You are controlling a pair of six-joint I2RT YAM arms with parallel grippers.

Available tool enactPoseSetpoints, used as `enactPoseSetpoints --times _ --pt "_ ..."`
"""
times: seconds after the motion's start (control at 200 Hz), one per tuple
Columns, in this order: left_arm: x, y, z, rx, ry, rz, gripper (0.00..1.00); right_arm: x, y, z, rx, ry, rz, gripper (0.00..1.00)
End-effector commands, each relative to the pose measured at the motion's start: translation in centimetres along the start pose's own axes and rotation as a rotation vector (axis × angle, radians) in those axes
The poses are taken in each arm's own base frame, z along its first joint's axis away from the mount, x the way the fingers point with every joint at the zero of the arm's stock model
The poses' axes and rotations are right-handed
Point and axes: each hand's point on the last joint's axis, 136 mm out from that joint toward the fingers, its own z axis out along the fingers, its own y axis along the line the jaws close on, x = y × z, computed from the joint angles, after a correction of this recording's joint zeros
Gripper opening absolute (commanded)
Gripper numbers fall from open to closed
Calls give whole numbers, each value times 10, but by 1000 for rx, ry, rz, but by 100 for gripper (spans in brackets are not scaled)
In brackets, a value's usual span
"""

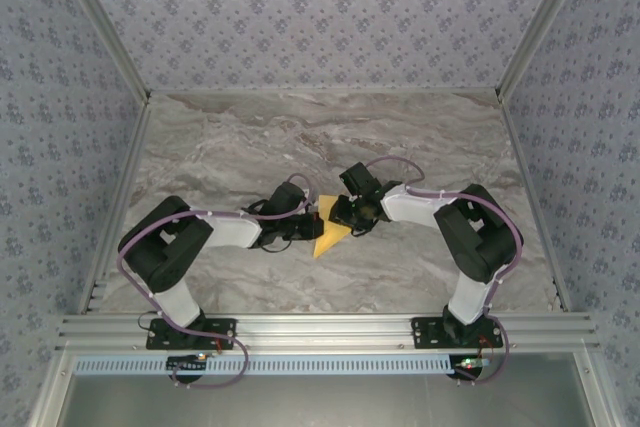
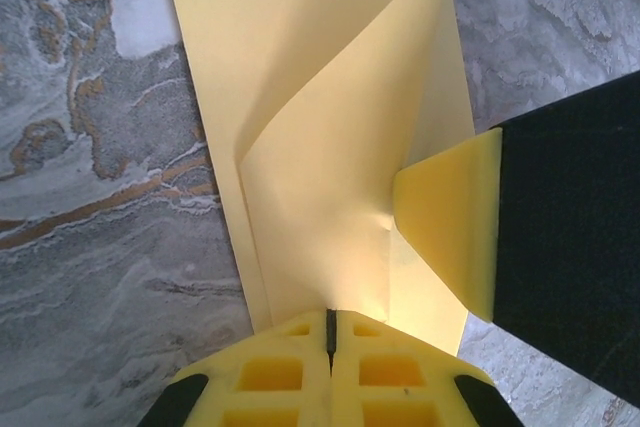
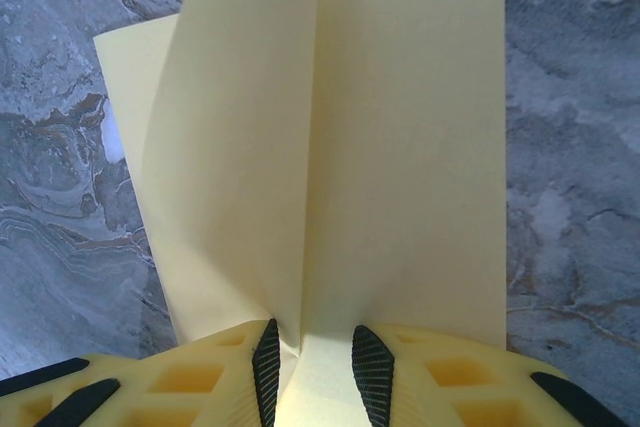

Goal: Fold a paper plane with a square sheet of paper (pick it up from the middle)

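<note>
One square sheet of paper, partly folded, is lying mid-surface, its long axis running far-to-near and its tip pointing toward the near edge. Of two pincers, the left pincer is pinching its edge, while the right pincer is narrowly straddling the crease; I cannot tell whether it grips.

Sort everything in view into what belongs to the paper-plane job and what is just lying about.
Belongs to the job:
- yellow sheet of paper, partly folded
- left claw, pinching its edge
- right claw, fingers either side of a fold

Not part of it (fixtures, not loose items):
- marble table
- patterned walls
- aluminium rail
</note>
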Motion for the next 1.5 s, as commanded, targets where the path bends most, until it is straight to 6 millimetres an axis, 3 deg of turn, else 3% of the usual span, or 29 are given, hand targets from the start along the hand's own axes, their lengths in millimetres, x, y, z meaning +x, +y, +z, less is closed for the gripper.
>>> enactPoseSetpoints --times 0.0,0.315,0.43,0.745,0.859,1.189,1.494 --pt "-2 1 3 -11 14 17 3 34 -86 22 296 75 44 33" --pt "10 8 6 -34 75 18 0 3 -18 -21 4 -18 -39 32" --pt "15 11 6 -41 90 16 0 -2 5 -36 -95 -45 -97 28" --pt "15 11 6 -39 92 17 0 9 34 -23 -224 24 -182 5" --pt "16 11 6 -37 94 21 0 11 36 -13 -219 50 -187 2" --pt "11 4 4 -23 89 30 0 15 5 6 -110 64 -139 1" --pt "-29 -38 -17 54 3 74 4 22 -16 11 -47 75 -100 1"
